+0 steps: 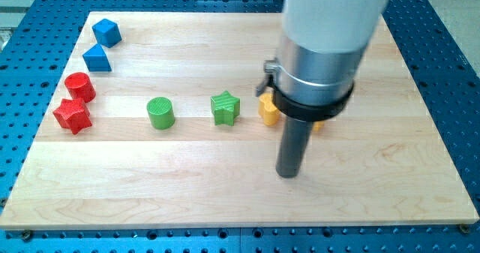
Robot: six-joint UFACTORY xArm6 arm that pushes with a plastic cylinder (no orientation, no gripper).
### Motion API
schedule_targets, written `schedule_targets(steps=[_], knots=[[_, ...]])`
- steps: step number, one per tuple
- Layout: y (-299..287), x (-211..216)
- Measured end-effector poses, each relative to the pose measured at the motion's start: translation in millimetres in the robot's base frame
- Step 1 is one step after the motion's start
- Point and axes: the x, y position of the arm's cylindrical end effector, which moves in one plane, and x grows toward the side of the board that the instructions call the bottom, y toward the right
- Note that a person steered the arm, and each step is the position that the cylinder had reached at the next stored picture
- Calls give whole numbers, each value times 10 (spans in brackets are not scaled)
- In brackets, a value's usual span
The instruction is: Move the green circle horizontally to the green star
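The green circle (pixel 160 112) stands on the wooden board (pixel 150 185) left of centre. The green star (pixel 225 108) sits to its right, with a gap of bare wood between them. My tip (pixel 288 173) rests on the board below and to the right of the green star, well away from the green circle. It touches no block. The wide arm body above it hides part of the board's upper right.
A yellow block (pixel 268 109) sits right of the green star, partly hidden by the arm; a sliver of another yellow block (pixel 318 124) shows behind the rod. At the view's left are a red circle (pixel 79 86), a red star (pixel 73 115), a blue triangle (pixel 97 58) and a blue block (pixel 106 32).
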Motion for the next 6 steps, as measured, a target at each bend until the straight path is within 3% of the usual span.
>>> schedule_targets(steps=[1, 2, 3, 6], knots=[[-182, -286], [-845, -545], [-929, -609], [-311, -1734]])
